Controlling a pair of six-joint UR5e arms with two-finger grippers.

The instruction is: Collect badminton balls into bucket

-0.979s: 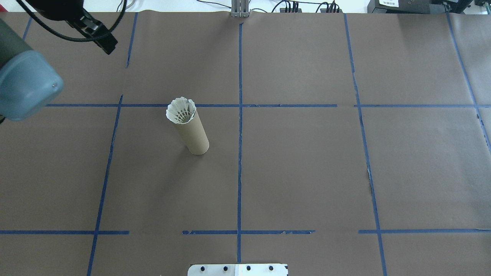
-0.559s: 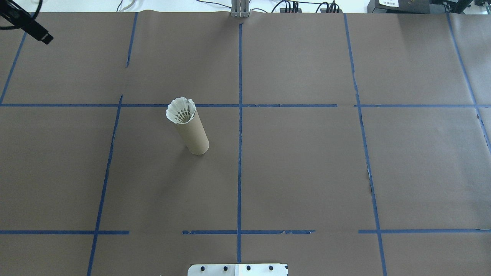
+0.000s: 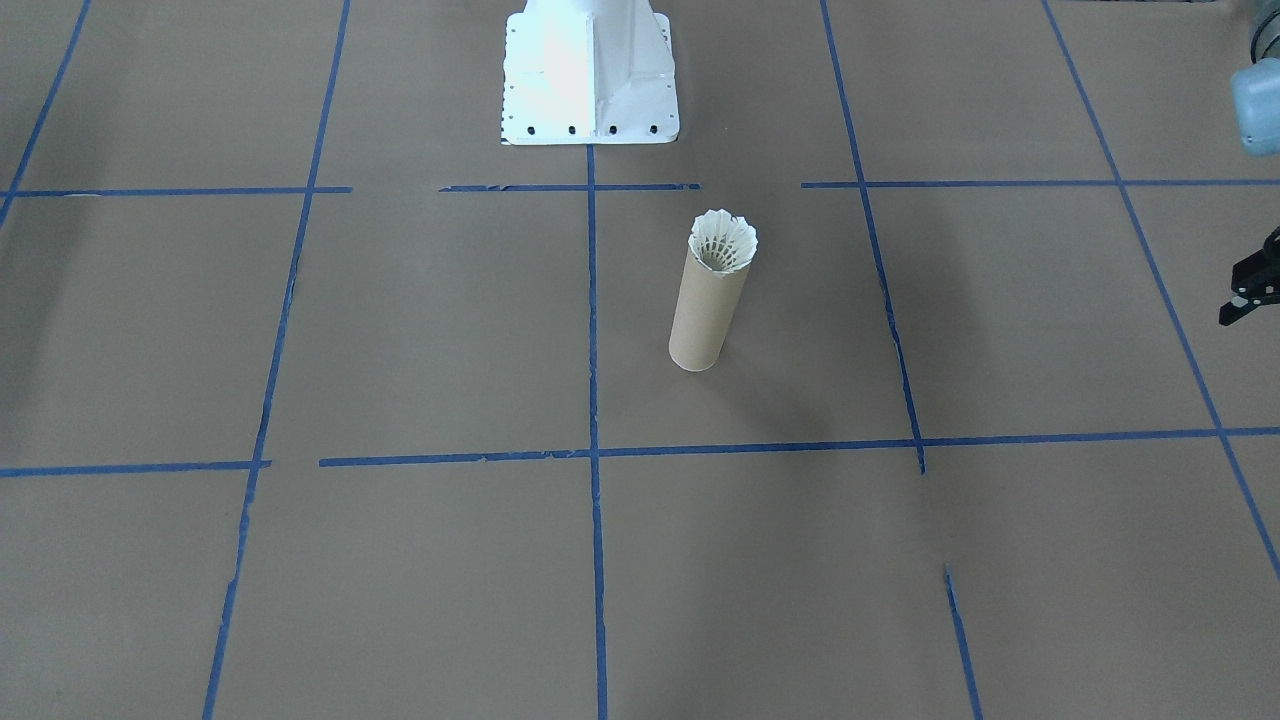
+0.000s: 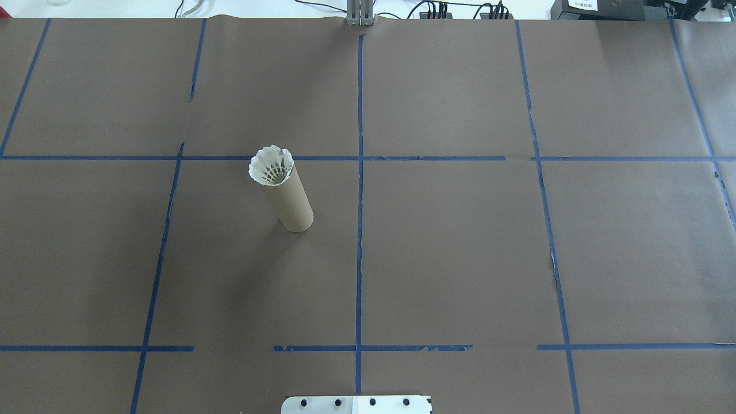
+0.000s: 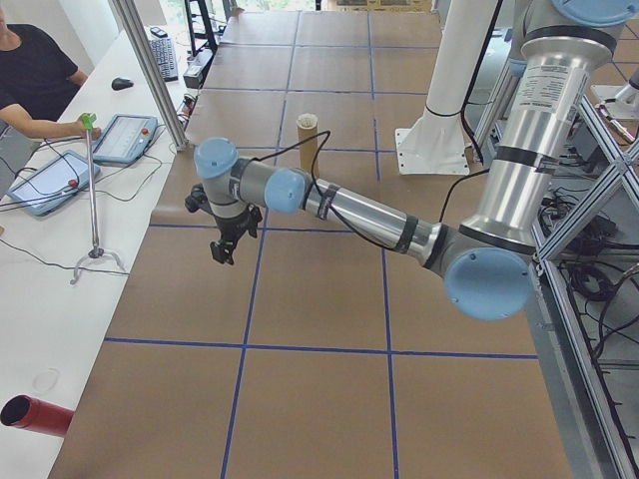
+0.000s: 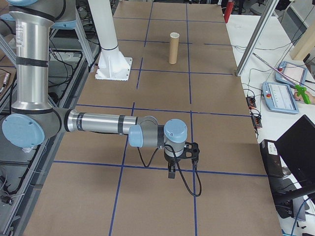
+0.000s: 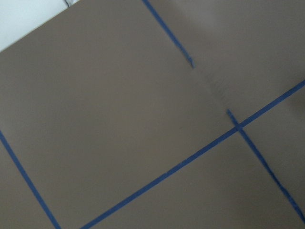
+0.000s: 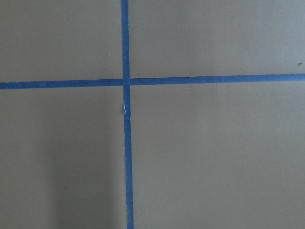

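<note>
The bucket (image 4: 289, 200) is a tan cardboard tube standing upright left of the table's middle, also seen in the front view (image 3: 706, 315). The badminton ball (image 4: 271, 165) sits in its mouth, white feathers flaring above the rim (image 3: 722, 243). Neither gripper appears in the overhead view. My left gripper (image 3: 1240, 300) pokes in at the front view's right edge, far from the bucket, and hangs low over the paper in the exterior left view (image 5: 224, 244). My right gripper (image 6: 172, 172) hangs near the table's opposite end. I cannot tell either one's state. Both wrist views show paper and tape.
Brown paper with blue tape lines covers the table. The white base plate (image 3: 590, 110) stands at the robot's side. A person sits at a side table with tablets (image 5: 125, 138) and a thin metal stand (image 5: 93, 200). A red cylinder (image 5: 35, 414) lies there too.
My left arm has drawn back to the left and out of the overhead view. The bucket and the badminton ball have not moved.
</note>
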